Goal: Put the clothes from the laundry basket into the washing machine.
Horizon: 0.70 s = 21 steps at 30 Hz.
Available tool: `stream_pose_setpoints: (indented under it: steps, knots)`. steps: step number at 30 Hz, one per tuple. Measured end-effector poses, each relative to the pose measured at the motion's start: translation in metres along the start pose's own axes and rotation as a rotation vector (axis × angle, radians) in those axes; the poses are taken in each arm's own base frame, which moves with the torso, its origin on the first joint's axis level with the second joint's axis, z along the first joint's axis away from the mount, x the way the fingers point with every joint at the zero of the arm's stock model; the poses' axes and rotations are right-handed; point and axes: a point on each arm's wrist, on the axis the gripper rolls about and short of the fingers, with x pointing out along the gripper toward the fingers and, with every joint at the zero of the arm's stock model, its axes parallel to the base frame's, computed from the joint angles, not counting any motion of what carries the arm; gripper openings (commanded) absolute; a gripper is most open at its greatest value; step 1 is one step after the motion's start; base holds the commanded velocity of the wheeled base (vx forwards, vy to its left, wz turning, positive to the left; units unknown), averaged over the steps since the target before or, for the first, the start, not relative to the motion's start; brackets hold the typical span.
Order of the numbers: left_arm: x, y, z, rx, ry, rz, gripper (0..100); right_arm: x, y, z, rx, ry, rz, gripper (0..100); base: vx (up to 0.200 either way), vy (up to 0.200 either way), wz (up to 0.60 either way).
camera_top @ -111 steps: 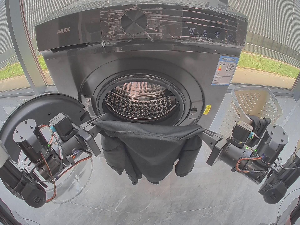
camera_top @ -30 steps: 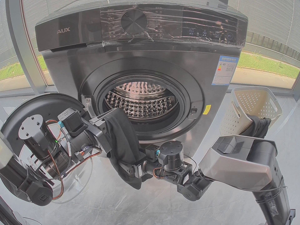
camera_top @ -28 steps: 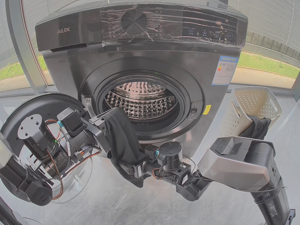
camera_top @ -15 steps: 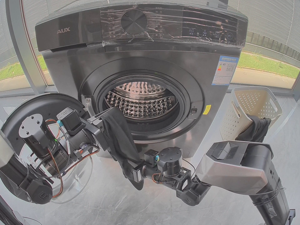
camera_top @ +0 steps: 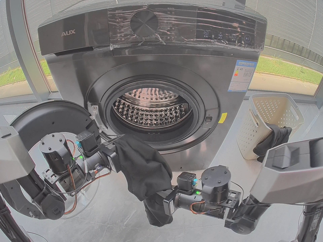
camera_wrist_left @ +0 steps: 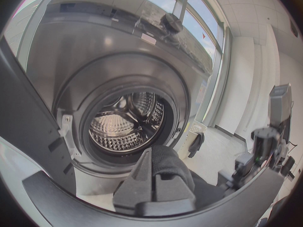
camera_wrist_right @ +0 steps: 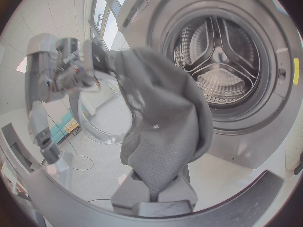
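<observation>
A black garment [camera_top: 144, 168] hangs bunched between my two grippers, low in front of the washing machine [camera_top: 151, 64], below its open drum [camera_top: 151, 110]. My left gripper [camera_top: 112, 150] is shut on the garment's upper end, near the lower left of the opening. My right gripper [camera_top: 165, 203] is shut on its lower end, well above the floor. In the left wrist view the cloth [camera_wrist_left: 172, 164] drapes over the left gripper [camera_wrist_left: 154, 178]. In the right wrist view the garment [camera_wrist_right: 164, 111] rises out of the right gripper [camera_wrist_right: 154, 189]. The laundry basket [camera_top: 269, 113] leans at the right with another dark garment [camera_top: 274, 140] over its rim.
The machine's round door [camera_top: 50, 118] stands swung open at the left, behind my left arm. Grey tiled floor [camera_top: 111, 219] lies in front of the machine. Windows run behind the machine and the basket.
The garment was first stretched wide between both grippers. The right arm then swung in under the left one. In the last half second both grippers sank lower, the right one shifting rightward.
</observation>
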Motion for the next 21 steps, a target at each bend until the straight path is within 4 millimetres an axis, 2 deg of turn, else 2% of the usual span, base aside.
stream_pose_setpoints:
  steps: [1,2,9,16,21]
  knots:
    - [0.0,0.001,-0.003,-0.002,0.013,0.001,0,-0.006,0.002,0.004,0.0,-0.007,0.003,0,0.0,0.0,0.0]
    - [0.0,0.001,-0.006,-0.003,0.024,0.002,100,-0.01,0.003,0.006,-0.001,-0.012,0.003,0,0.0,0.0,0.0]
    - [0.001,0.003,-0.015,-0.015,0.06,0.01,100,-0.026,0.001,0.021,0.0,-0.057,-0.012,0,0.0,0.0,0.0]
    - [0.002,0.003,-0.018,-0.013,0.068,0.009,100,-0.028,-0.033,0.038,0.016,-0.114,-0.112,0,0.0,0.0,0.0]
    - [0.001,0.002,-0.019,-0.012,0.076,0.008,100,-0.028,-0.045,0.042,0.026,-0.113,-0.171,0,0.0,0.0,0.0]
